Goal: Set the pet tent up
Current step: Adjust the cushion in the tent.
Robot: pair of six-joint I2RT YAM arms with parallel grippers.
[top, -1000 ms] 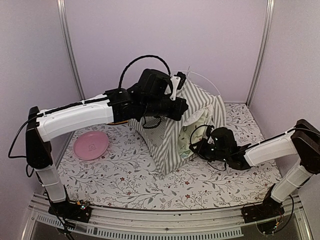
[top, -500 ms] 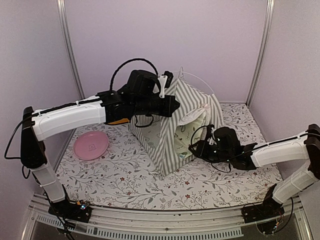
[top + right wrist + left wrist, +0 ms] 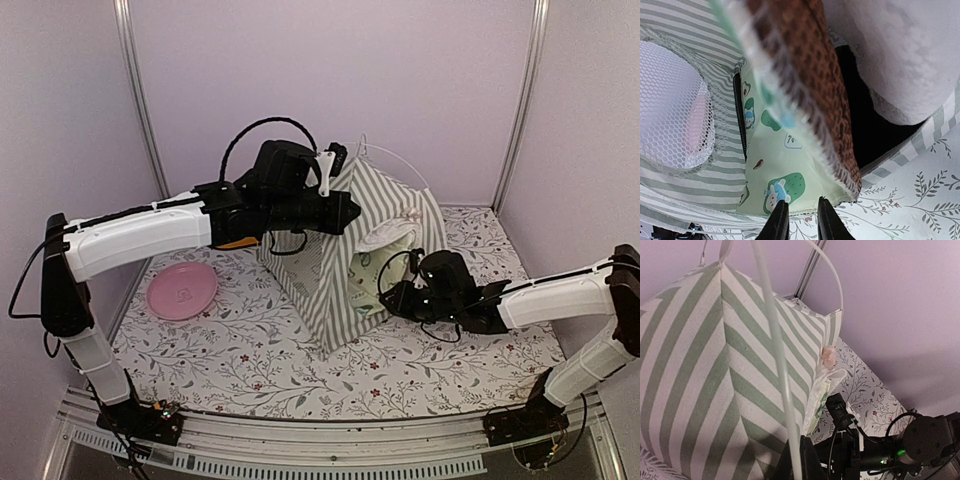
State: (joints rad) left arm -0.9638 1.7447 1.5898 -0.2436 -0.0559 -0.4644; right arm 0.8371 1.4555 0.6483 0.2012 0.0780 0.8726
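Observation:
The pet tent (image 3: 335, 270), sage-green and white striped, stands on the floral cloth; its stripes fill the left wrist view (image 3: 690, 365). My left gripper (image 3: 345, 212) is at the tent's top, shut on a thin white pole (image 3: 772, 340), fingers closed round it (image 3: 796, 455). My right gripper (image 3: 388, 296) is at the door opening under the white lace curtain (image 3: 900, 50). Its fingers are narrowly apart (image 3: 800, 207) on the hem of the avocado-print mat (image 3: 775, 155), which lies folded inside, brown underside up. The round mesh window (image 3: 670, 105) shows at left.
A pink dish (image 3: 182, 290) lies on the floral cloth (image 3: 260, 360) at left. Something orange (image 3: 235, 243) shows under my left arm. Purple walls with metal posts (image 3: 140, 100) close in the back and sides.
My left gripper moved slightly left with the pole, and the tent's top shifted with it. My right gripper opened slightly at the door.

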